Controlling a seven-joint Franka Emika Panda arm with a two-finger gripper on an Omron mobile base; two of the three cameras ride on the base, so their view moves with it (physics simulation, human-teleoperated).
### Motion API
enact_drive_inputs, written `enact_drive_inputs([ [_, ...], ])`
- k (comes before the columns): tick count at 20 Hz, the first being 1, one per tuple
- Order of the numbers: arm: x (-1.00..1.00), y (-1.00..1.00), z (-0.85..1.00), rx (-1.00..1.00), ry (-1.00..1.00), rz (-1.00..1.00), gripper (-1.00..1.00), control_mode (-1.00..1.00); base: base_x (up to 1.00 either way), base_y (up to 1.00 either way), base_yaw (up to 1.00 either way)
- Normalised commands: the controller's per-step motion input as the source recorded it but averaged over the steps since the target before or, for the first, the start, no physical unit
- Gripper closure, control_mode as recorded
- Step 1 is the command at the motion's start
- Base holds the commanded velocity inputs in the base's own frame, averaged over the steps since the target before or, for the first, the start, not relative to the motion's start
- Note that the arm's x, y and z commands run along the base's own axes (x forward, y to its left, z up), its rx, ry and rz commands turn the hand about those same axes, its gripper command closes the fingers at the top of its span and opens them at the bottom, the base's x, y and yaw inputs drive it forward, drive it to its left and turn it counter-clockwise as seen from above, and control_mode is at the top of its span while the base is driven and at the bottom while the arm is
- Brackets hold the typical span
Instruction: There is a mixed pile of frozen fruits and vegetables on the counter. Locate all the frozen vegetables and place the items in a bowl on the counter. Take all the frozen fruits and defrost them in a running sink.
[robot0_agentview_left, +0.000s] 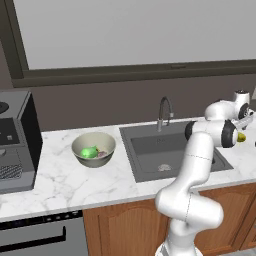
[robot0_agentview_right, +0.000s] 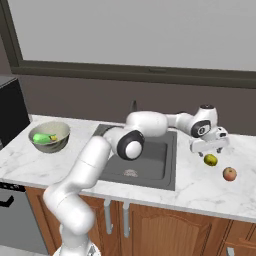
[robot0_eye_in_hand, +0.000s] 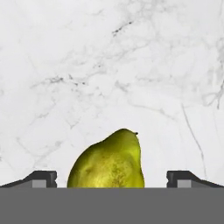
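Note:
My gripper (robot0_agentview_right: 207, 150) hangs open just over the yellow-green fruit (robot0_agentview_right: 211, 160), which lies on the marble counter (robot0_agentview_right: 200, 187) to the right of the sink (robot0_agentview_right: 145, 162). In the hand view the fruit (robot0_eye_in_hand: 109, 162) sits between my two spread fingertips (robot0_eye_in_hand: 41, 178), with nothing gripped. The red fruit (robot0_agentview_right: 229, 173) lies a little further right, near the counter's front. Left of the sink stands the beige bowl (robot0_agentview_left: 93, 142), and in it are the bright green vegetable (robot0_agentview_left: 89, 152) and the pale pinkish one (robot0_agentview_left: 103, 154).
A curved grey faucet (robot0_agentview_left: 164, 112) rises behind the sink basin (robot0_agentview_left: 170, 150). A dark coffee machine (robot0_agentview_left: 17, 140) stands at the counter's far left. Brown cabinet doors (robot0_agentview_right: 150, 225) run below, and a window frame (robot0_agentview_left: 125, 72) lines the back wall.

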Motion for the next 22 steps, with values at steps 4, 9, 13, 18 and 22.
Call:
enact_drive_inputs([
  [4,-0.09,-0.28,-0.42,-0.01,0.06,0.0,-1.0,-1.0,0.0,0.0,0.0],
  [9,-0.07,-0.05,-0.35,0.0,0.11,0.01,-1.0,-1.0,0.0,0.0,0.0],
  [13,-0.34,0.0,-0.35,0.01,0.17,-0.01,-1.0,-1.0,0.0,0.0,0.0],
  [18,-0.22,0.11,-0.38,0.03,0.14,-0.04,1.0,-1.0,0.0,0.0,0.0],
  [22,0.0,0.2,-0.11,0.0,0.05,0.03,1.0,-1.0,0.0,0.0,0.0],
])
